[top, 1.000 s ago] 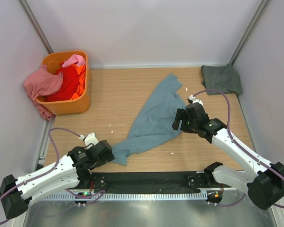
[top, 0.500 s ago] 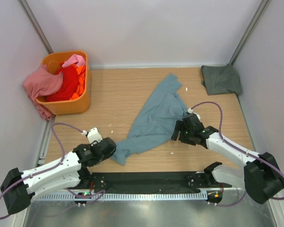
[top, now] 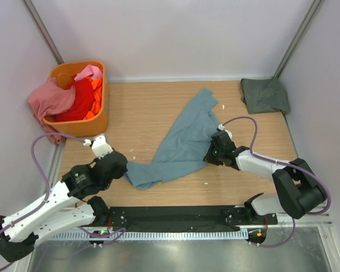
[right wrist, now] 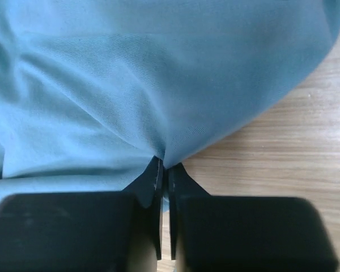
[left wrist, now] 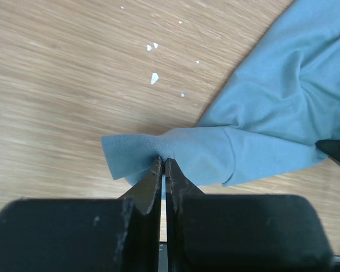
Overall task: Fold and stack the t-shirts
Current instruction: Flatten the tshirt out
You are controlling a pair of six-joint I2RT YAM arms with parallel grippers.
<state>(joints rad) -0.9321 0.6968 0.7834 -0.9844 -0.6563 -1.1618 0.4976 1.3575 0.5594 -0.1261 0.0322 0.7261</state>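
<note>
A dusty blue-teal t-shirt [top: 181, 141] lies crumpled across the middle of the wooden table [top: 136, 113]. My left gripper [top: 123, 168] is shut on its near-left corner; the left wrist view shows the blue cloth [left wrist: 175, 150] pinched at my gripper's [left wrist: 164, 160] tips. My right gripper [top: 208, 156] is shut on the shirt's right edge, where the fabric [right wrist: 158, 96] bunches into my gripper's [right wrist: 164, 164] tips. A dark grey-green t-shirt [top: 264, 94] lies folded at the far right corner. Pink [top: 52, 100], red [top: 79, 99] and orange [top: 96, 93] t-shirts fill the basket.
An orange plastic basket [top: 85, 126] stands at the far left, the pink shirt hanging over its rim. Small white flecks [left wrist: 154, 77] dot the wood. White walls enclose the table on three sides. A black rail [top: 175, 218] runs along the near edge.
Both grippers have closed on the blue shirt, the left first, then the right. The left arm has pulled its corner up and away; the right gripper has moved down to the shirt's edge.
</note>
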